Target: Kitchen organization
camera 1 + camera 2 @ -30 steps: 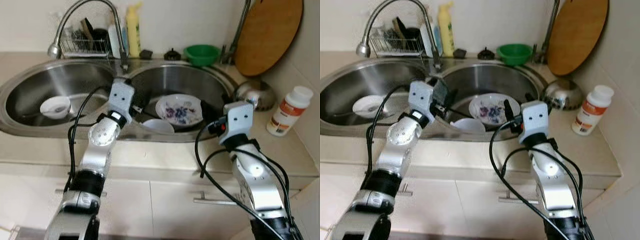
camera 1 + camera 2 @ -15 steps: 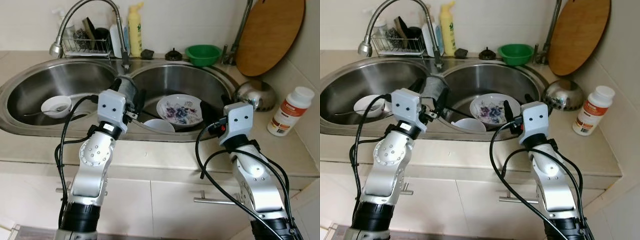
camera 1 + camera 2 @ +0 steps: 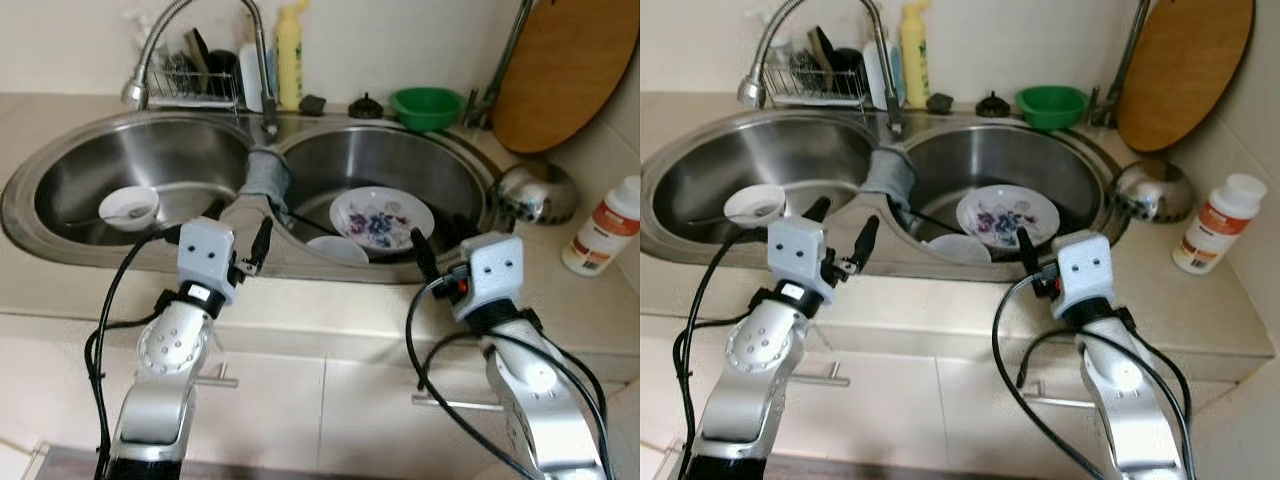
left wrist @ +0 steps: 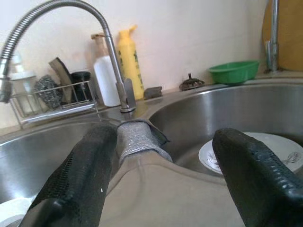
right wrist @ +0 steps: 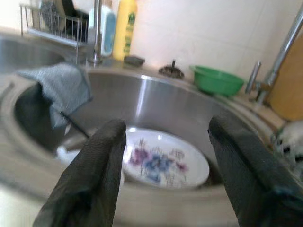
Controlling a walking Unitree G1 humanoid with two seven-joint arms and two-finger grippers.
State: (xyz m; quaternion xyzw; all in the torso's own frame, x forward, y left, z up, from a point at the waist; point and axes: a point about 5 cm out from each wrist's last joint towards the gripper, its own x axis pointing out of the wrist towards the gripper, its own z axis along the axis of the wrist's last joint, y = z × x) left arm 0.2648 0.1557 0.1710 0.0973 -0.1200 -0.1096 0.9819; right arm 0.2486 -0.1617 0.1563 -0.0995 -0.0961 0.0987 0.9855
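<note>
Cloth: draped over the sink divider — straight ahead of the left gripper
Left fingers: apart, empty
Right gripper: apart — farther off

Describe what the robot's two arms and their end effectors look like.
Both arms are silver metal with rounded joint housings. Black cables loop loosely beside each. Each wrist carries a pale grey box with two small dark holes, and the right one has a bit of red wiring at its side. The left end effector and right end effector each have two long black fingers with a finely textured, rubbery surface.
</note>
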